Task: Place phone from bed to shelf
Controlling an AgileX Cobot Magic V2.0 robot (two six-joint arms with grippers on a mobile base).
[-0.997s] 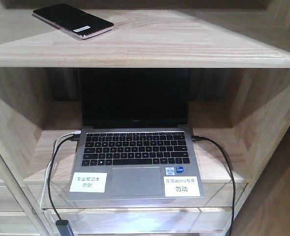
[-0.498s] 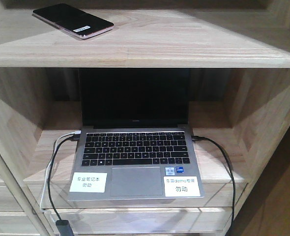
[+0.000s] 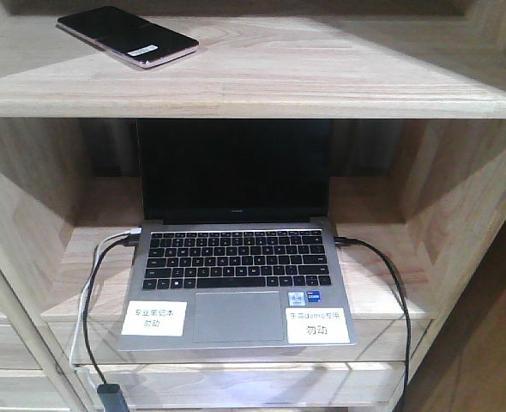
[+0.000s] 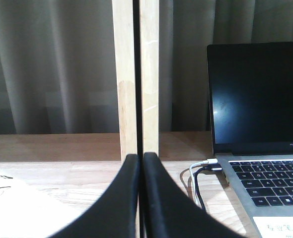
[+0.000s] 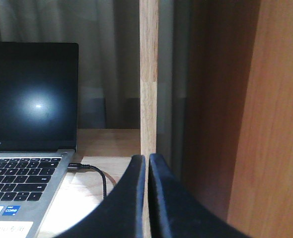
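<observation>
The phone (image 3: 126, 37), a thin black slab with a pinkish edge and a small white sticker, lies flat on the upper board of the pale wood shelf (image 3: 322, 81), at its left. No gripper touches it. In the left wrist view my left gripper (image 4: 140, 161) is shut and holds nothing, level with the lower board in front of an upright post. My right gripper (image 5: 147, 161) is also shut and holds nothing, facing another upright post. The bed is out of view. Neither gripper appears in the front view.
An open silver laptop (image 3: 236, 283) with black keys and a dark screen sits on the lower board, with cables (image 3: 94, 275) plugged in at both sides. A white sheet (image 4: 17, 208) lies to the left of the left gripper. A brown panel (image 5: 275, 119) stands to the right.
</observation>
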